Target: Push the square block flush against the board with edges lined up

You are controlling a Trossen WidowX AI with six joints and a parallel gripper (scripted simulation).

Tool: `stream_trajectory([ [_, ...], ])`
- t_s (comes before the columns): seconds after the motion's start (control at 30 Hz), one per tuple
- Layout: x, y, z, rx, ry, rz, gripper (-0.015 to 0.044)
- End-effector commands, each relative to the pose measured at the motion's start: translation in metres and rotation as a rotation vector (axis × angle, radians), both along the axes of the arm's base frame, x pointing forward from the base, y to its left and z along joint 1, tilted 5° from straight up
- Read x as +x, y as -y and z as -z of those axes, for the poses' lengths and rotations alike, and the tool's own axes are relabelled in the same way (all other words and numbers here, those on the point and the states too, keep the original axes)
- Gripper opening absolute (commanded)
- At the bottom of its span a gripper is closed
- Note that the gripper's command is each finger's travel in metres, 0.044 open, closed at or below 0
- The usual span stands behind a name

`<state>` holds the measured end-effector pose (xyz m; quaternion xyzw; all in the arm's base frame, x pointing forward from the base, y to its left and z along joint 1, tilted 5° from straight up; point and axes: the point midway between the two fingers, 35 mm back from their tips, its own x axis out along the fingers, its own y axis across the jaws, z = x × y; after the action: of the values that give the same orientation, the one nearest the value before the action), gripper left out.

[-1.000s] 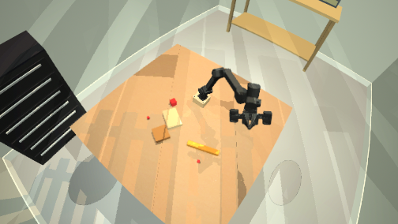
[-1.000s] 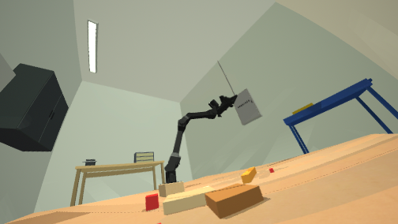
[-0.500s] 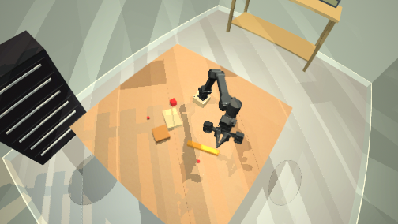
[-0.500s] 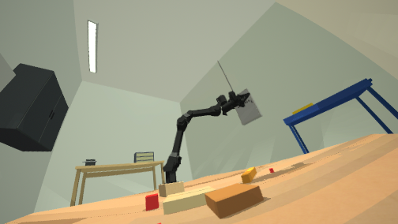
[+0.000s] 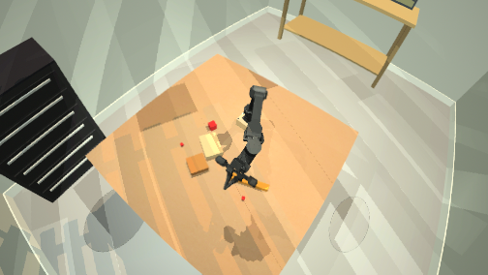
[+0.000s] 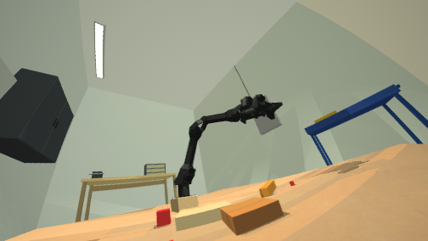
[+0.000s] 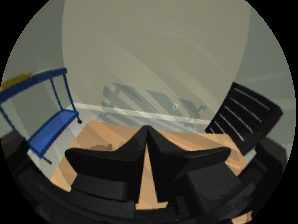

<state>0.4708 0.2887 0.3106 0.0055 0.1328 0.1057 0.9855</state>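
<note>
The orange-brown square block point(image 5: 198, 165) point(image 6: 255, 215) lies flat on the table. The pale yellow board point(image 5: 210, 145) point(image 6: 203, 215) lies flat close beside it. Their near corners are close together in the top view; whether they touch is not clear, and the block is offset along the board rather than lined up with it. My gripper point(image 5: 227, 187) point(image 6: 280, 104) point(image 7: 147, 128) is shut and empty, its fingertips together. It is raised high above the table, away from both parts. The wrist view does not clearly show the block or the board.
A red cube point(image 5: 212, 125) point(image 6: 163, 217) stands beyond the board. A narrow orange bar point(image 5: 261, 186) point(image 6: 267, 188) lies partly hidden under the arm in the top view. Small red cubes point(image 5: 243, 198) point(image 5: 181, 144) lie on the table point(image 5: 300, 145). A pale block point(image 6: 184, 204) is at the arm's base.
</note>
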Motion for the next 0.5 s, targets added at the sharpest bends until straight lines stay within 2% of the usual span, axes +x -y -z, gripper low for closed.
stream_trajectory([
  [0.0, 0.014, 0.033, 0.039, -0.058, -0.105, 0.052, 0.0],
  [0.47, 0.026, 0.156, 0.144, -0.16, -0.477, 0.198, 0.0],
])
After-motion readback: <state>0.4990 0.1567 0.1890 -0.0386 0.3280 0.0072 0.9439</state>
